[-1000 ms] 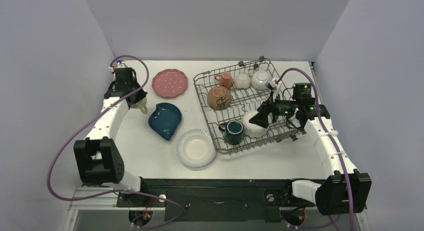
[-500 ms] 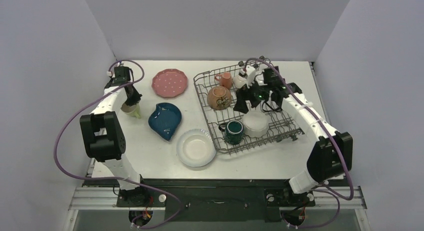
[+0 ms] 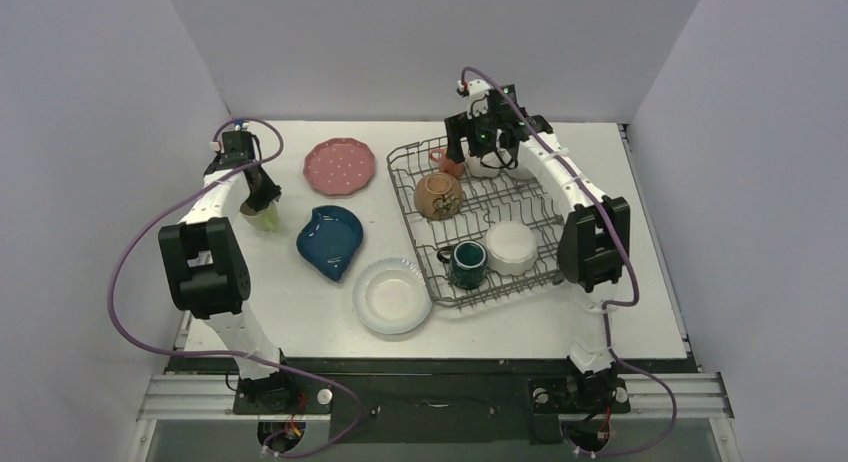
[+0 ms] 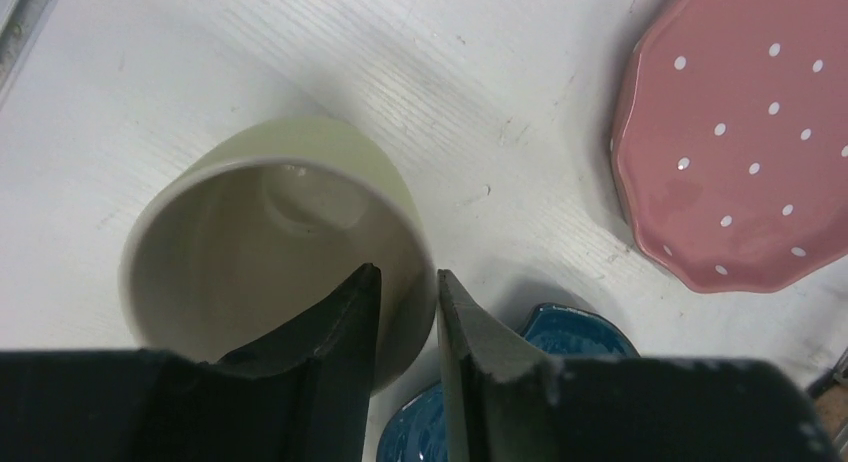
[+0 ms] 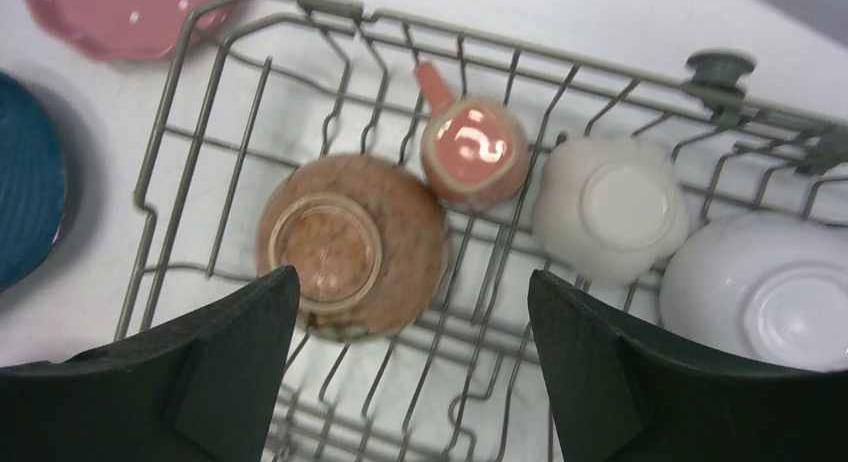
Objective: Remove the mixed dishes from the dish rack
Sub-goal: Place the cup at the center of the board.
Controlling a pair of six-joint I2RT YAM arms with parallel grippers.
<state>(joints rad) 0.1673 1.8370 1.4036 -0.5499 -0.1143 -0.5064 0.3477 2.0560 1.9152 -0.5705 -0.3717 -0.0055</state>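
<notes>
My left gripper (image 4: 405, 282) is opening at the rim wall of the upright light-green cup (image 4: 270, 232), with one finger inside and one outside. The cup stands at the table's left (image 3: 262, 219). My right gripper (image 5: 410, 275) is open and empty above the far left part of the dish rack (image 5: 722, 67). Under it are the upturned brown bowl (image 5: 350, 244) and the orange cup (image 5: 472, 152). A small white bowl (image 5: 610, 207) and a larger white bowl (image 5: 760, 292) lie to their right. The rack (image 3: 520, 286) also holds a dark green mug (image 3: 467, 263) and a white bowl (image 3: 511, 246).
On the table left of the rack lie the pink dotted plate (image 3: 339, 166), the dark blue leaf dish (image 3: 331, 240) and a white plate (image 3: 392, 295). The blue dish edge (image 4: 570, 327) and pink plate (image 4: 740, 132) are close to the green cup.
My right arm has moved over the rack toward its far edge, still open. My left gripper has shifted the green cup slightly left.
</notes>
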